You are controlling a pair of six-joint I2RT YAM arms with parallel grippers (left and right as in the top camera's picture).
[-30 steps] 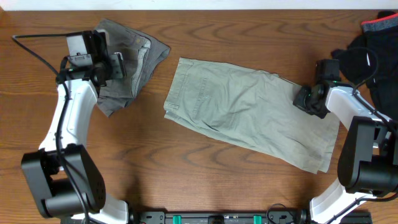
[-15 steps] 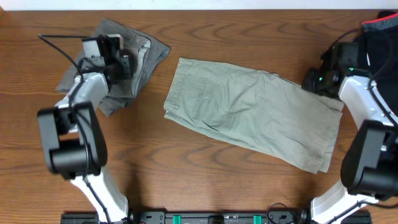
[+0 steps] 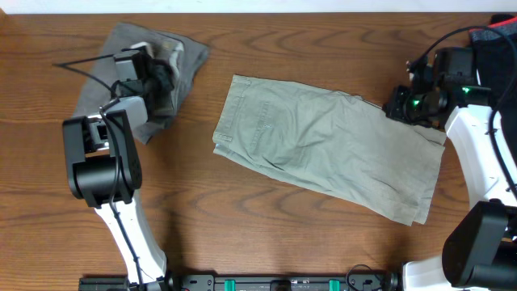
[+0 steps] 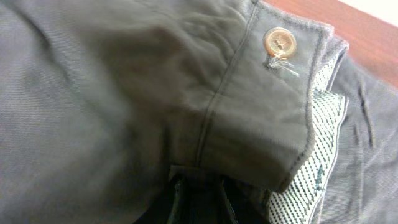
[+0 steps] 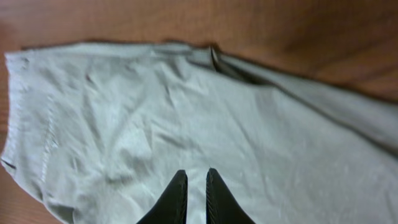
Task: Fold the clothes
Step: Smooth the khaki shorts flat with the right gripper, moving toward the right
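Note:
The grey shorts (image 3: 121, 44) lie bunched at the back left of the table. My left gripper (image 3: 164, 77) sits on their right side. In the left wrist view the shorts (image 4: 112, 93) fill the picture, with a waistband, a tan button (image 4: 278, 42) and a dotted lining. My left gripper (image 4: 200, 182) is shut on a fold of the waistband. The khaki trousers (image 3: 323, 145) lie folded flat in the middle. My right gripper (image 3: 396, 103) hovers at their back right edge. Over the trousers (image 5: 186, 106), the right gripper (image 5: 196, 177) shows only a narrow slit, holding nothing.
A heap of dark clothing (image 3: 485, 48) with a red band lies at the back right corner, behind my right arm. Bare wooden table (image 3: 266, 234) runs along the front, and a strip of it (image 3: 206, 105) separates the two garments.
My left gripper has closed on the shorts' waistband and drawn their right edge leftwards. My right gripper has lifted off the trousers' right end and moved back.

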